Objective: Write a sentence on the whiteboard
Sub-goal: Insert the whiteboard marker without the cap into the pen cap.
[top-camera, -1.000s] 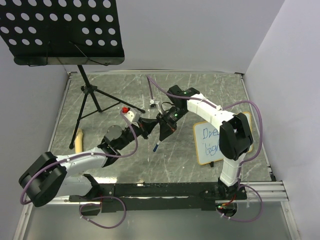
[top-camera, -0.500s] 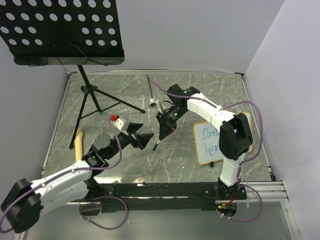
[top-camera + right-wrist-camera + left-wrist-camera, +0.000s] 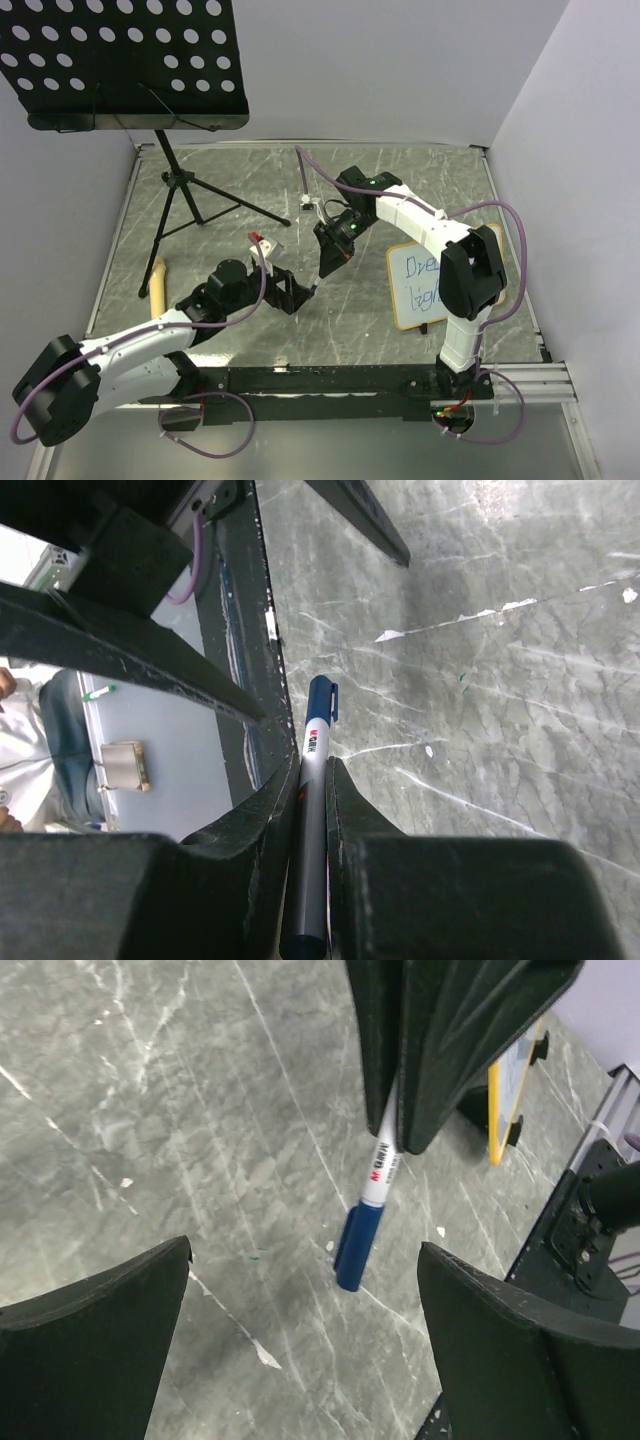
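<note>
- The whiteboard (image 3: 408, 288) sits on the grey marbled table (image 3: 230, 185), right by the right arm's base. Its long axis runs roughly left-to-right, leaning a bit off square.
- It is propped up, not lying flat. From the left wrist camera it only shows up as a thin yellowish edge.
- The sentence (image 3: 421, 270) is in blue marker on two lines. The readable bits are something like "Drea" on top and "ligh" below. The rest is hidden behind the right arm.
- The right gripper (image 3: 326, 270) hangs over the table, off the whiteboard's left-arm side and not touching it. Its jaws are pinched tight on a marker (image 3: 374, 1200).
- The marker's long axis is strongly slanted, with the blue capped end pointing down at the table and tipped toward the near edge. The clip on the cap is visible from the right wrist camera. The cap end looks well clear of the stone.
- The left gripper (image 3: 296, 294) is a bit further from the whiteboard than the marker. Its jaws are spread wide and hold nothing. In its own camera the fingers (image 3: 95, 1355) frame the cap end without touching it.
- Well away from the whiteboard, at the far corner on the left arm's side, stands a black perforated music stand (image 3: 120, 60) on tripod legs.
- A tan stick-like piece (image 3: 157, 282) lies near that tripod.
</note>
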Robot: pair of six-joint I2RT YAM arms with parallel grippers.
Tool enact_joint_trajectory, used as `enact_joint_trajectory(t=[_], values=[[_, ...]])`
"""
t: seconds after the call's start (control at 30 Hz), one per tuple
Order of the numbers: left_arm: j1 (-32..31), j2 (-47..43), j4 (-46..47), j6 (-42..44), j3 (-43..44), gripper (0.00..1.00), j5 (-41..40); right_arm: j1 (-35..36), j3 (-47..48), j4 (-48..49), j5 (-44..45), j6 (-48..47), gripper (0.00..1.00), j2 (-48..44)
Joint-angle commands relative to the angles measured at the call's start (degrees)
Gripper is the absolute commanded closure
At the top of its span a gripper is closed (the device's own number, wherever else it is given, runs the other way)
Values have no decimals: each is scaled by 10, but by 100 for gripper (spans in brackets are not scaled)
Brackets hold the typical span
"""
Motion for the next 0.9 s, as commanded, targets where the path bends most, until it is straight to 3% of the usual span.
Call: enact_joint_trajectory(t=[0.0, 0.2, 0.4, 0.53, 0.67, 0.8, 0.87], values=[[-12, 6, -3, 9, 29, 2, 23, -7, 24, -6, -15, -8, 100, -14], [-77, 30, -3, 15, 37, 8, -79, -9, 18, 6, -27, 14, 100, -13], [-122, 100, -56, 30, 97, 31, -185, -10, 8, 27, -13, 40, 100, -15], [-146, 125, -78, 38, 127, 41, -249, -11, 2, 34, -5, 47, 100, -18], [-156, 151, -113, 42, 156, 56, -267, -10, 4, 36, 0, 53, 100, -16], [-158, 155, -122, 40, 162, 89, -248, -10, 3, 39, 1, 58, 100, -13], [-158, 151, -118, 41, 161, 97, -242, -10, 3, 39, -5, 60, 100, -11]])
